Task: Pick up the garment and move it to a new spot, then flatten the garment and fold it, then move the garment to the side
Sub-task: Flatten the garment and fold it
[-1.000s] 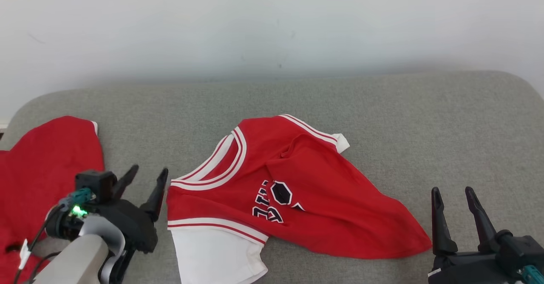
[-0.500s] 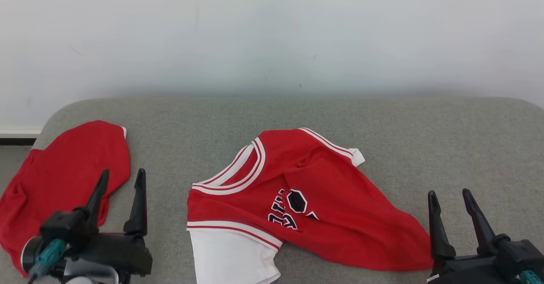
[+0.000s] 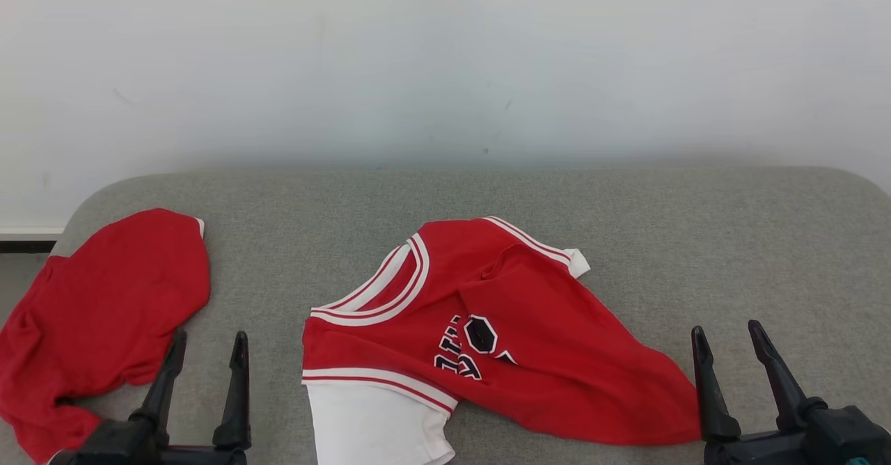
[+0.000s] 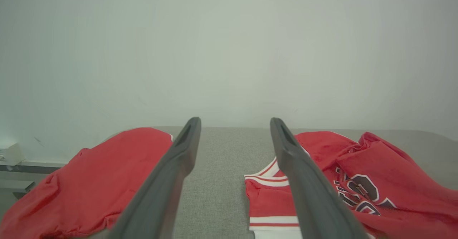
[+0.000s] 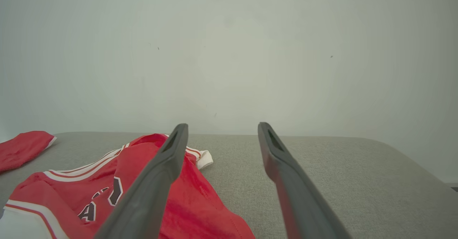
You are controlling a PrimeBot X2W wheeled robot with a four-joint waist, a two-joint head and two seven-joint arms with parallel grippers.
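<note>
The garment (image 3: 529,353) is a red jersey with white trim and black lettering. It lies crumpled on the middle of the grey padded surface (image 3: 626,228), with a white part at its near left corner. My left gripper (image 3: 210,337) stands open at the lower left, empty, a short way left of the jersey. My right gripper (image 3: 726,329) is open at the lower right, just beyond the jersey's right tip. The left wrist view has the jersey (image 4: 375,174) to the right of the open left gripper (image 4: 235,121). In the right wrist view the jersey (image 5: 211,210) lies left of the open right gripper (image 5: 222,125).
A second, plain red cloth (image 3: 104,312) lies at the surface's left end, close to my left fingers; it also appears in the left wrist view (image 4: 107,171). A white wall (image 3: 445,68) rises behind the surface. Bare grey padding stretches behind and to the right of the jersey.
The head camera has shifted, so the whole picture moved. My left arm has drawn back to the bottom edge, fingers now pointing straight ahead. Both garments lie as before.
</note>
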